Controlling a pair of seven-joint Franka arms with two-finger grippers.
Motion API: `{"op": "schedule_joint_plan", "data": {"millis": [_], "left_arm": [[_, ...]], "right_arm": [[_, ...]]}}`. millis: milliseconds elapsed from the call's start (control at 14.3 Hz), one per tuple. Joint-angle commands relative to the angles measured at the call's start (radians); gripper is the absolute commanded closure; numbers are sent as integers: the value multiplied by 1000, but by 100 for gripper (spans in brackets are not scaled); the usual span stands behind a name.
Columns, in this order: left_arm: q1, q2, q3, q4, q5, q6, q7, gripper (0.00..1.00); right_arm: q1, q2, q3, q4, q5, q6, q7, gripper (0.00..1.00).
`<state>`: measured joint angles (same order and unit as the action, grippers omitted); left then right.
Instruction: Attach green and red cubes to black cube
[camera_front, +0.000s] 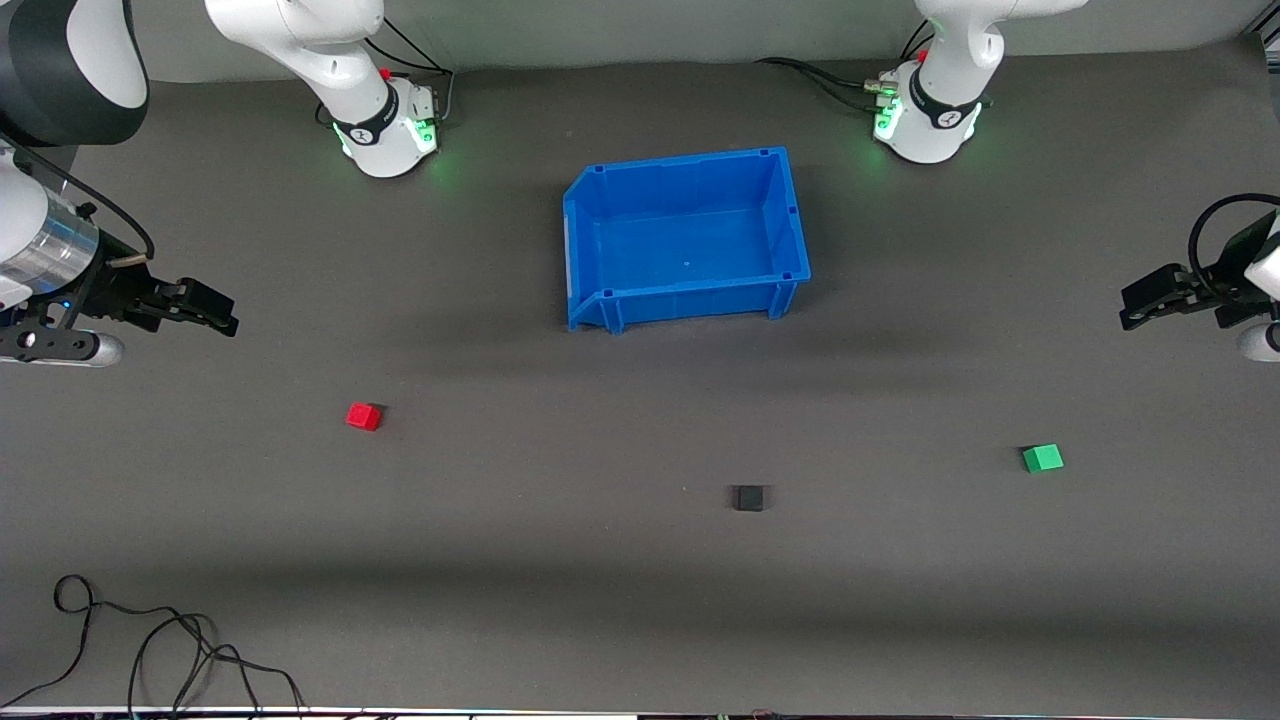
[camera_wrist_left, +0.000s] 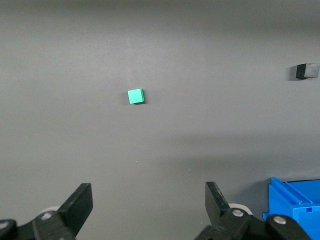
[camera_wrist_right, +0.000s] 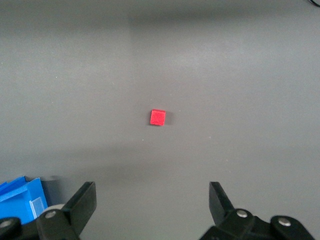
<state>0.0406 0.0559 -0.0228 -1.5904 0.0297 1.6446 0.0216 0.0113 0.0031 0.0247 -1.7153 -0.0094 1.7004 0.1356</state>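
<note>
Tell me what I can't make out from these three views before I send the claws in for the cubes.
- Left arm: front view's edge cuts off its middle.
- Right claw: front view shows it side-on, so its opening reads only in its wrist view.
- Black cube: missing from the right wrist view.
- Blue bin: only corners in both wrist views.

Bin (camera_front: 590, 215): we see it nearest the bases.
Cubes (camera_front: 748, 498): we see three apart, nearer the camera.
</note>
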Motion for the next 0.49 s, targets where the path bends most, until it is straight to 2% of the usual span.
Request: {"op": "schedule_joint_plan", "data": {"millis": [0, 420], "left_arm": [[-7, -27, 11, -31, -4, 12, 17, 0], [12, -22, 12, -29, 4, 23, 17, 0]], "right_arm": [[-1, -9, 7, -9, -20, -19, -19, 0], [-1, -2, 9, -15, -14, 5, -19, 0]]}}
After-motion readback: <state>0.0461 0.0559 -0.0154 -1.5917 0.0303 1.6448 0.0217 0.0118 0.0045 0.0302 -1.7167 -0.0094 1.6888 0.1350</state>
